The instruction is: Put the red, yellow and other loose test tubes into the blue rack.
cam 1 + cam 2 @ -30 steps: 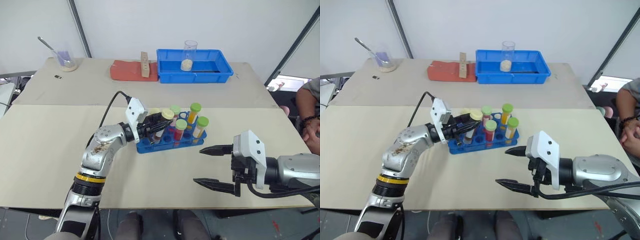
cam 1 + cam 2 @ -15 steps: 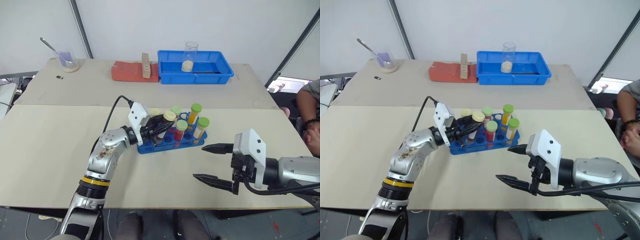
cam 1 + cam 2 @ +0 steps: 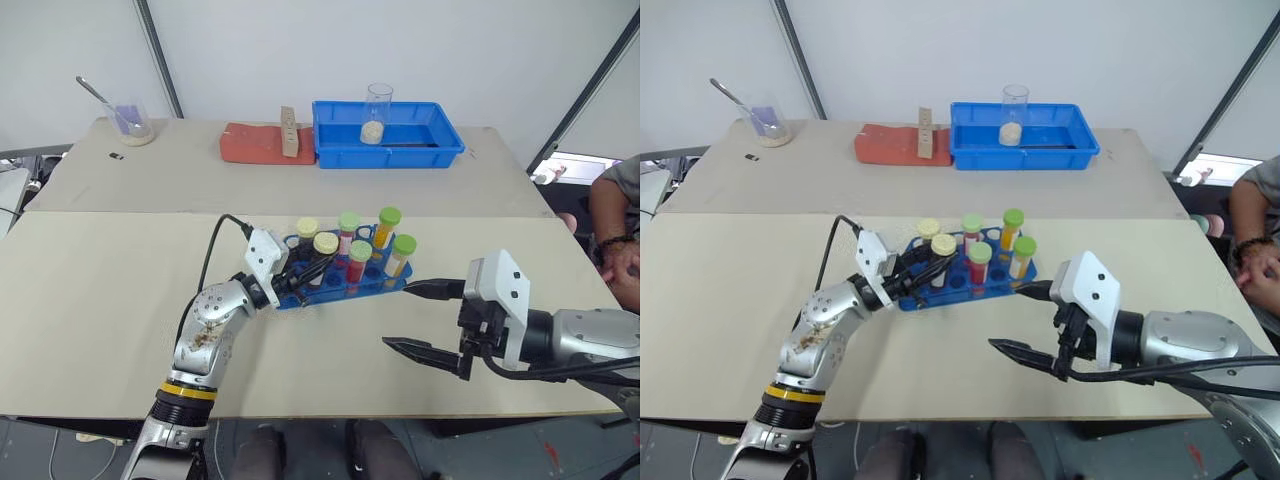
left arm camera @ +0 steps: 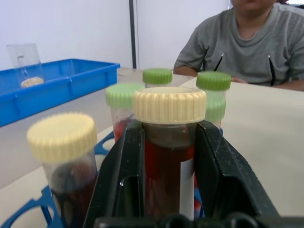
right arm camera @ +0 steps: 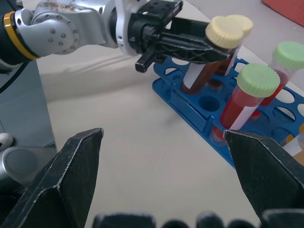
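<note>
The left gripper [image 3: 300, 277] is clasping a cream-capped test tube [image 4: 169, 142] of dark red liquid between its fingers, seating it in the near row of the blue rack [image 3: 300, 296], so it seems about to release. The right gripper [image 3: 432, 321] is waiting beside the rack, jaws spread and empty.

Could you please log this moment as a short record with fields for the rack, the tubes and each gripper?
rack: blue rack, on the table
tubes in rack: six capped tubes, two yellow caps and four green
tube in hand: yellow-capped tube of dark red liquid, lower end in the rack
left gripper: fingers on either side of that tube
right gripper: open, holding nothing, near the rack's right end
background: blue tray with a clear beaker
</note>
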